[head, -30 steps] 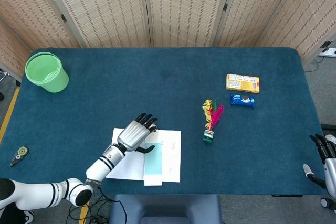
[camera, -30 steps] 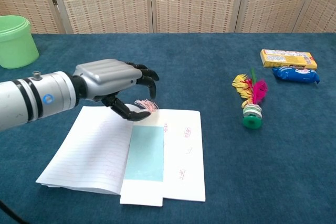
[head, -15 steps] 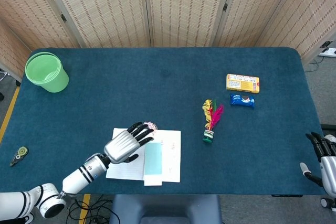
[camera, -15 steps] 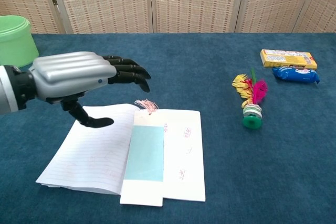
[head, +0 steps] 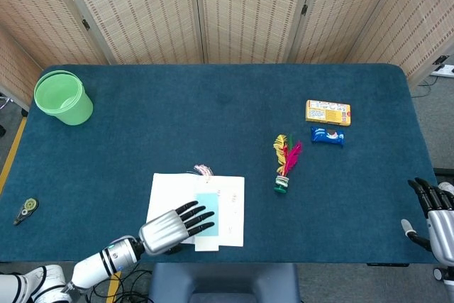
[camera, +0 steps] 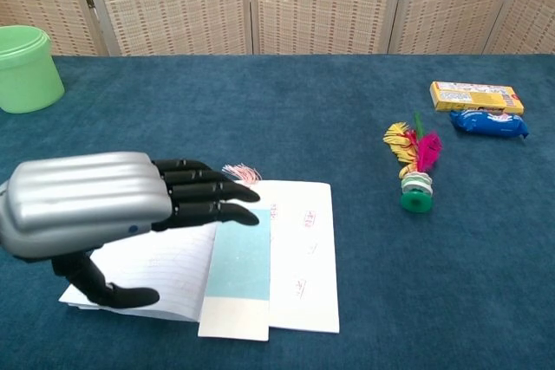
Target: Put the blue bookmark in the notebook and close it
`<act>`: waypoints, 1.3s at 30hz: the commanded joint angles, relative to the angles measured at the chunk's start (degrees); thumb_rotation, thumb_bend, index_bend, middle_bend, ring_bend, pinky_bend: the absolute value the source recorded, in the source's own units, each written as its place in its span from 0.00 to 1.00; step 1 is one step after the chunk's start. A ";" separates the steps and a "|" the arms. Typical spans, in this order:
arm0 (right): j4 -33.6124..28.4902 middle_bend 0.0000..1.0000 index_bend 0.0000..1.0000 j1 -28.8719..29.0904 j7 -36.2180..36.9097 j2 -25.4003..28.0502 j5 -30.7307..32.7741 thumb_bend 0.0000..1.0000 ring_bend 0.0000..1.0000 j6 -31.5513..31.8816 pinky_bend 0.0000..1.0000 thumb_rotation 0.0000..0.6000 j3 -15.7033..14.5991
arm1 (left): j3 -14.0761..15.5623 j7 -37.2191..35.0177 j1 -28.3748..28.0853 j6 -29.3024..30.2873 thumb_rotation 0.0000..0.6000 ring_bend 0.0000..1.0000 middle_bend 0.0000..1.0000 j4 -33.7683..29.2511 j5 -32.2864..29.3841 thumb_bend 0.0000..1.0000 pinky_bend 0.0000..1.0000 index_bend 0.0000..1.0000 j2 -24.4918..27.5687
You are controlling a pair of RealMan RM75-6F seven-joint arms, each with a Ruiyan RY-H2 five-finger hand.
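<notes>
The notebook point(head: 228, 207) point(camera: 299, 253) lies open near the table's front edge, lined pages facing up. The blue bookmark point(head: 208, 201) point(camera: 238, 270) rests flat along the middle of it, its pink tassel point(head: 203, 169) point(camera: 240, 172) sticking out past the top edge. My left hand point(head: 172, 226) point(camera: 95, 205) hovers over the notebook's left page, fingers stretched out toward the bookmark and thumb apart below, holding nothing. My right hand point(head: 434, 214) shows only in the head view at the far right table edge, fingers apart and empty.
A green bucket point(head: 62, 96) point(camera: 26, 68) stands at the back left. A feathered shuttlecock point(head: 285, 162) point(camera: 415, 169), a yellow box point(head: 328, 112) point(camera: 475, 95) and a blue snack packet point(head: 327, 135) point(camera: 488, 123) lie to the right. A small tape dispenser point(head: 25, 208) is on the table at left.
My left hand let go at the bookmark's tassel end and drew back toward the front edge, now low over the left page. The bookmark stays on the notebook.
</notes>
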 commanded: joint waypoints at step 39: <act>0.98 0.13 0.14 -0.50 1.42 -0.16 0.84 0.20 0.20 0.39 0.22 1.00 -0.15 | -6.27 8.52 2.29 -7.68 1.00 0.00 0.02 9.19 -7.74 0.32 0.11 0.06 -16.72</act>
